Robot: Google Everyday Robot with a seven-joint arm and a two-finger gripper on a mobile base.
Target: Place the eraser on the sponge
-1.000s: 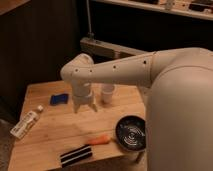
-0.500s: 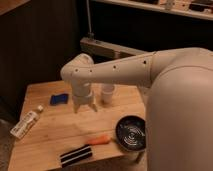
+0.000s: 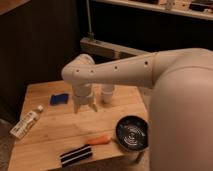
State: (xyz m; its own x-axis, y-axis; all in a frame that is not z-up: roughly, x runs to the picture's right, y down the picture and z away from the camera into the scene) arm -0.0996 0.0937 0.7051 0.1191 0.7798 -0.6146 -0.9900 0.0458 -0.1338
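The eraser [image 3: 76,155], a flat black block with white stripes, lies near the table's front edge. The sponge [image 3: 59,99], a small blue pad, rests at the back left of the table. My gripper [image 3: 85,107] hangs just right of the sponge, fingers pointing down at the tabletop, well behind the eraser. Nothing shows between its fingers.
A wooden table [image 3: 50,130] carries a white tube [image 3: 26,124] at its left edge, an orange carrot [image 3: 100,140] beside the eraser, a black round bowl [image 3: 132,133] at the front right and a white cup [image 3: 107,94] behind the gripper. My arm [image 3: 130,75] spans the right side.
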